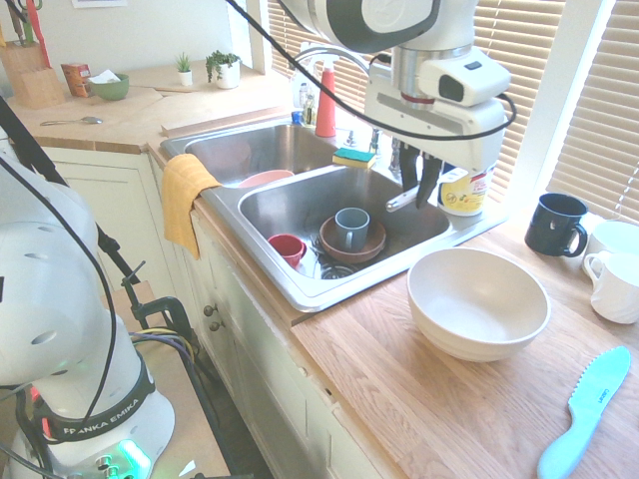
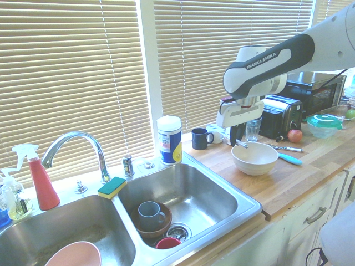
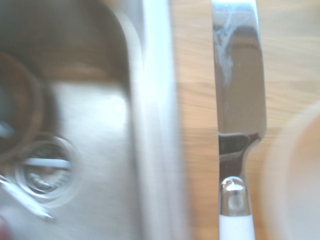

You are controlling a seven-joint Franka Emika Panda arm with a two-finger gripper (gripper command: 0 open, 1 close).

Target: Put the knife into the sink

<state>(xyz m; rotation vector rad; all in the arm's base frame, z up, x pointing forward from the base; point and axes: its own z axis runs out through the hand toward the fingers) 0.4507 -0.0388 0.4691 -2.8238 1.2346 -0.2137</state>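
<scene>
The sink (image 2: 183,202) holds a blue-grey mug (image 2: 151,215) inside a brown bowl (image 2: 158,224). "FRANKA EMIKA" reads on the arm (image 2: 310,52). On the countertop (image 1: 379,389), near its edge at the sink, sits the white bowl (image 1: 478,304). The claw (image 1: 422,195) is clenched on the knife (image 3: 240,90), in the air above the countertop, between sink and bowl.
</scene>
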